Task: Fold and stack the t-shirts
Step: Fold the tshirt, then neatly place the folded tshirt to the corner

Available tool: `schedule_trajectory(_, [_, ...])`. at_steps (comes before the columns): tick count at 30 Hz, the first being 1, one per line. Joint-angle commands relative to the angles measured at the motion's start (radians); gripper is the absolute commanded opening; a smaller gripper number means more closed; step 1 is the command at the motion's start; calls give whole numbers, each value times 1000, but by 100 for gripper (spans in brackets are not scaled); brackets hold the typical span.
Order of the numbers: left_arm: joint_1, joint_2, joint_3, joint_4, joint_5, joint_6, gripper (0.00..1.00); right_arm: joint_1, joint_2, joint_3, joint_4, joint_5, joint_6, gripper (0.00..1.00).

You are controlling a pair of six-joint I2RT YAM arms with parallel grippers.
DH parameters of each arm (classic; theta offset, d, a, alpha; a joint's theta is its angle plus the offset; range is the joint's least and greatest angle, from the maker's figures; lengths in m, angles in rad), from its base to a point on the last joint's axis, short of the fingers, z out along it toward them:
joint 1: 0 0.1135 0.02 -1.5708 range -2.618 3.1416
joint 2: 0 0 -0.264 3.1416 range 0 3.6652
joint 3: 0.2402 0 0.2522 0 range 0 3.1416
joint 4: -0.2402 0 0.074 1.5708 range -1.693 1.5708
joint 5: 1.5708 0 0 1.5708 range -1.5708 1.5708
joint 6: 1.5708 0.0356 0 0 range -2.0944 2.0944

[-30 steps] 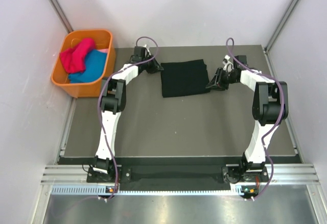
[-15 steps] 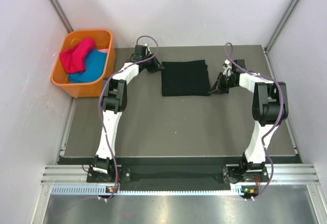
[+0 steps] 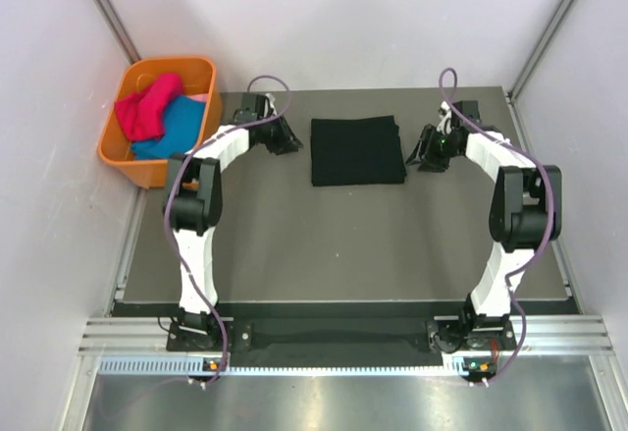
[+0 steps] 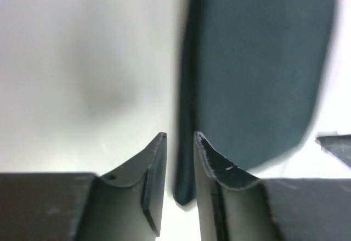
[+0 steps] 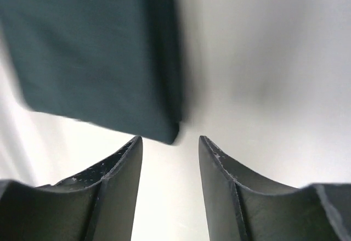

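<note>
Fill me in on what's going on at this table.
Two robot arms are folding t-shirts. A black t-shirt lies folded into a flat rectangle on the table. The left hand and right hand sit just off its left and right edges, jaws apart, holding nothing. A pink t-shirt and a teal t-shirt lie bunched, unfolded, in the orange basket at far left. One shirt looks done; nothing is stacked yet.

Robot lab test cell, white panel walls (image 3: 343,19), aluminium rail (image 3: 128,335), dark table (image 3: 343,244)
</note>
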Motion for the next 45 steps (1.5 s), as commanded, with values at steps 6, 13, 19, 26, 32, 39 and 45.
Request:
schedule_trajectory(6, [-96,-139,-272,457,165,-206,24,117,45,37,391,-301,288,41])
schedule_trajectory(13, [-113,1,-305,599,176,-278,24,99,218,17,619,-415,404,30])
schedule_trajectory(19, [-111,6,-337,365,87,-73,21,-14,220,-29,448,-383,254,31])
schedule_trajectory(26, [-104,-106,-330,94,77,122,32,-143,119,-40,247,-280,66,41])
schedule_trajectory(32, [-108,-271,-331,11,162,79,39,-142,166,92,284,-312,25,69])
schedule_trajectory(39, [-124,-479,-428,-43,168,30,39,-86,416,446,215,-291,-14,85])
schedule_trajectory(45, [-124,-669,-584,-46,147,-26,40,-56,565,682,169,-246,-9,84])
